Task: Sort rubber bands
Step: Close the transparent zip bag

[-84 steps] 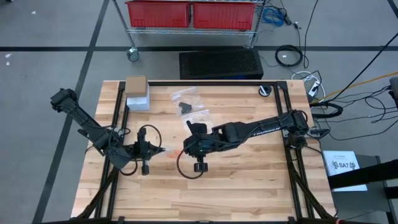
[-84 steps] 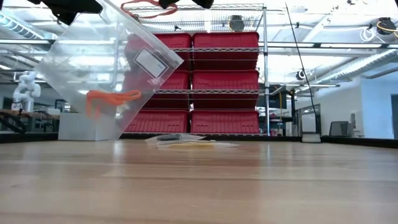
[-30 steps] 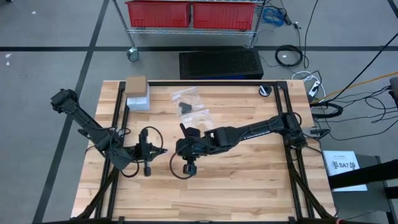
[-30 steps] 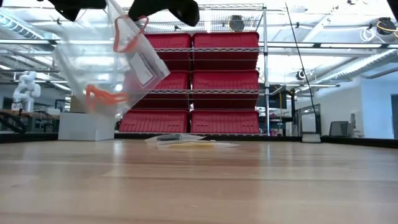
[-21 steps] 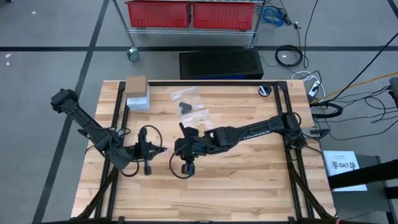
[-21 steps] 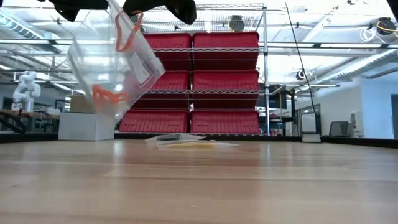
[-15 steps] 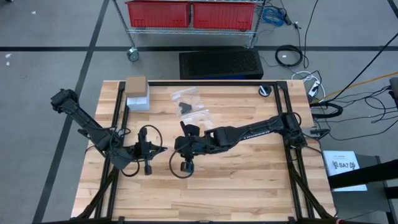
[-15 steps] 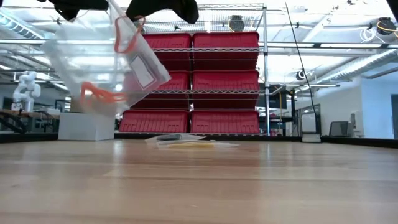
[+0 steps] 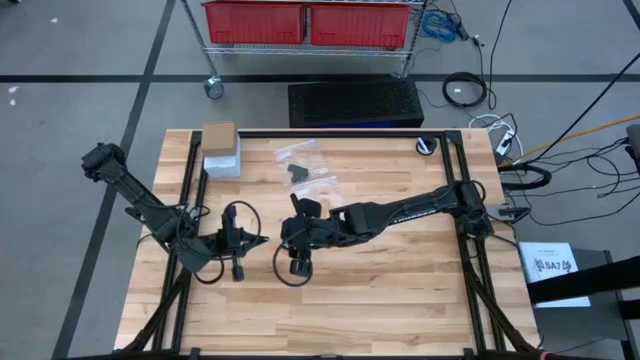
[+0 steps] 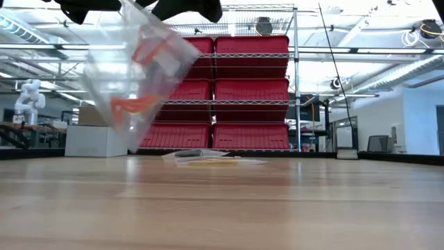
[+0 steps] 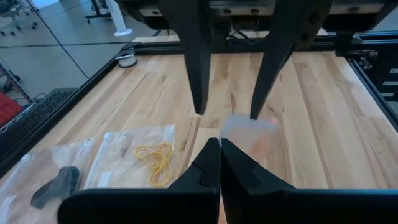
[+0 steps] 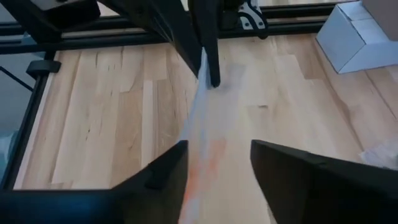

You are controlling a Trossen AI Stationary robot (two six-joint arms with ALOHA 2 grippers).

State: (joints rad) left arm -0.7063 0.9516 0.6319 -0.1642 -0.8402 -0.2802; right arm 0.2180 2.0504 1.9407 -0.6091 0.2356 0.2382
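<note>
A clear plastic bag (image 10: 121, 73) hangs above the table's middle. It holds orange rubber bands (image 10: 133, 104), and another orange band (image 10: 157, 50) shows near its mouth. My left gripper (image 9: 260, 241) is shut on the bag; it also shows in the right wrist view, left gripper (image 12: 209, 73). My right gripper (image 9: 287, 237) stands open just right of it, right gripper (image 12: 217, 168), its fingers over the bag (image 12: 204, 134) without touching. Yellow rubber bands (image 11: 155, 158) lie in another bag on the table. My left gripper pinches the clear bag's upper edge (image 12: 202, 70) between its two shut fingers, which slant a little downward from the table's left. One layer or both, I cannot tell. The bag hangs slack below the fingers, tilted, clear of the table.
Flat clear bags (image 9: 305, 165) with black and yellow bands lie at the far middle of the table. A white box (image 9: 222, 165) with a cardboard box on it stands far left. A black coil (image 9: 427, 146) lies far right. Black frame rails (image 9: 462, 190) border the table.
The orange band that hung from my right gripper at the bag's mouth has dropped from it into the bag. The hanging bag has swung and tipped, its lower part moving while the top stays at my left gripper. My left arm has kept its place; my right arm has moved a little left.
</note>
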